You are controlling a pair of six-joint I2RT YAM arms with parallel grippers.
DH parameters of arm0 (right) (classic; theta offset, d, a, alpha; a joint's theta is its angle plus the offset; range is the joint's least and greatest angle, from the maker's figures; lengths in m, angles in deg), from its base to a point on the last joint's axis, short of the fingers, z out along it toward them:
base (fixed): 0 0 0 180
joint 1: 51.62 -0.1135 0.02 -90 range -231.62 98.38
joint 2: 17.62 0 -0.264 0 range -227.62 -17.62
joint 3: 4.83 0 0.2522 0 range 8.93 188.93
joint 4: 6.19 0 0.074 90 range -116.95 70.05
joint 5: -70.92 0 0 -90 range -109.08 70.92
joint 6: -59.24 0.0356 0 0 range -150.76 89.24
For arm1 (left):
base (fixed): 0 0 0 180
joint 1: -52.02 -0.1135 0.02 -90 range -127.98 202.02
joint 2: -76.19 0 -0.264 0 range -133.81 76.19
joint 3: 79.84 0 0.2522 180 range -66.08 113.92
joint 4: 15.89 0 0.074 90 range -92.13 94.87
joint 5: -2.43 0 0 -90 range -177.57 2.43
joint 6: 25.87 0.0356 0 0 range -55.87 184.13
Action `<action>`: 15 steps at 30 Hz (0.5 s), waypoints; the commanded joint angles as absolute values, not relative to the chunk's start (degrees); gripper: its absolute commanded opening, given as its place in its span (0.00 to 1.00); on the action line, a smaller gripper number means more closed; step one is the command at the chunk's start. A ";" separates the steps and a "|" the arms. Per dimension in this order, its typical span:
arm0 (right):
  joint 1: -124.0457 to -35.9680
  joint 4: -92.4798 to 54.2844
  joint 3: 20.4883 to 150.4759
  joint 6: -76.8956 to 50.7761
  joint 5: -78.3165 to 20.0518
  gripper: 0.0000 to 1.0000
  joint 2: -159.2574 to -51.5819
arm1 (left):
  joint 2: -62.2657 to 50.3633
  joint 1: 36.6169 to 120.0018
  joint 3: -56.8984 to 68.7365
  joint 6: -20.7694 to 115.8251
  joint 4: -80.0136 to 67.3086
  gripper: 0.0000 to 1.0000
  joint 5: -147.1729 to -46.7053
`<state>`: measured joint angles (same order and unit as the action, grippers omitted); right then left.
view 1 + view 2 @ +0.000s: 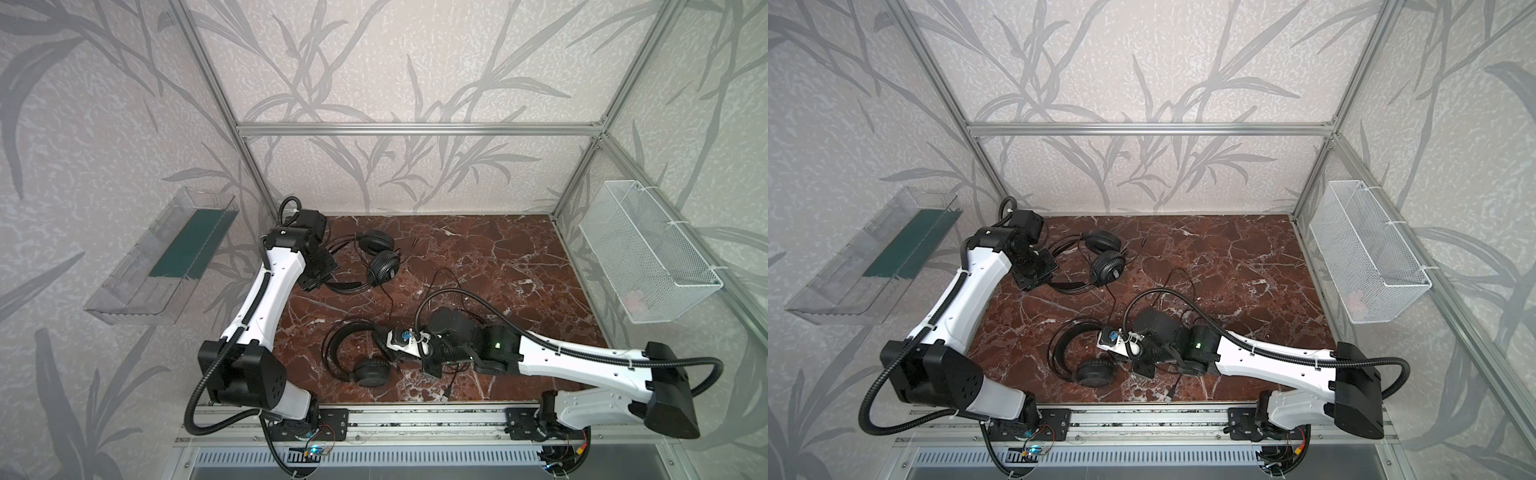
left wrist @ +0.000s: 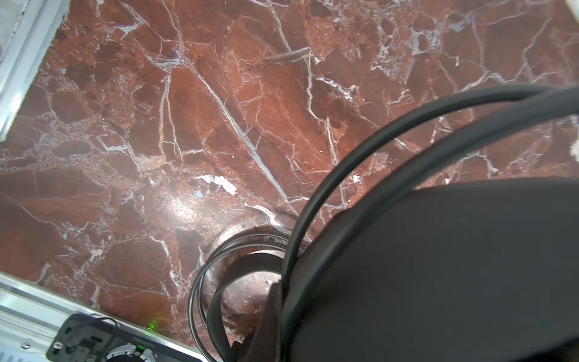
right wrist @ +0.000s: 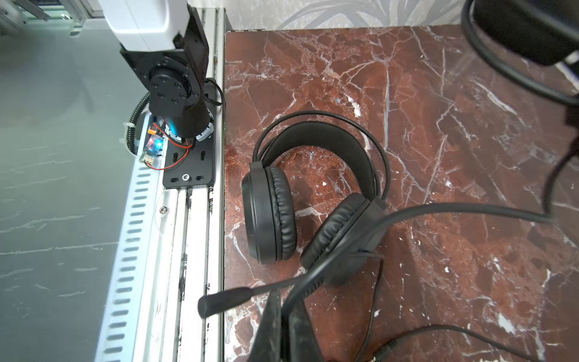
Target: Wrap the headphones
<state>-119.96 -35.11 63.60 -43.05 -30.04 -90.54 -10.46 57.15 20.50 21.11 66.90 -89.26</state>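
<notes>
- Table [image 1: 498, 266]: red-brown marble, white veins, set in an aluminium frame.
- Left arm [image 1: 266, 299]: white and black, reaching to the rear left of the table.
- Right arm [image 1: 582, 361]: comes in low from the right, wrist at the front middle.
- Basket [image 1: 648, 266]: white wire mesh, hung on the right wall.
- Bin [image 1: 158, 266]: clear plastic, on the left wall.
- Far headset [image 1: 382, 266]: rear left of the table, earcups side by side, headband running under the left wrist.
- Near headset [image 1: 370, 372]: by the front edge, left of middle, just beside the right wrist.
- Left claw [image 1: 316, 280]: closed on the far headset's headband; fingertips hidden.
- Right claw [image 3: 282, 301]: fingers pinched together on the cable.
- Cable [image 3: 438, 208]: thin, black, arching from the right claw above the marble.
- Mic boom [image 3: 225, 302]: just beside the right claw's fingers.
</notes>
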 commanded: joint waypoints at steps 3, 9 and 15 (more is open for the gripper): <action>-121.77 -44.37 70.58 -46.81 -31.10 0.00 -87.84 | -12.46 57.20 22.95 20.62 65.99 0.00 -88.60; -126.72 -55.39 80.48 -51.91 -29.27 0.00 -89.54 | -15.60 57.50 23.67 19.40 64.66 0.00 -90.28; -128.42 -62.47 88.66 -56.04 -27.78 0.00 -88.60 | -19.51 59.06 24.06 21.00 64.71 0.00 -87.77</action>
<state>-126.74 -57.18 84.98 -52.15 -26.28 -90.00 -18.04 58.83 21.97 22.03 68.26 -90.57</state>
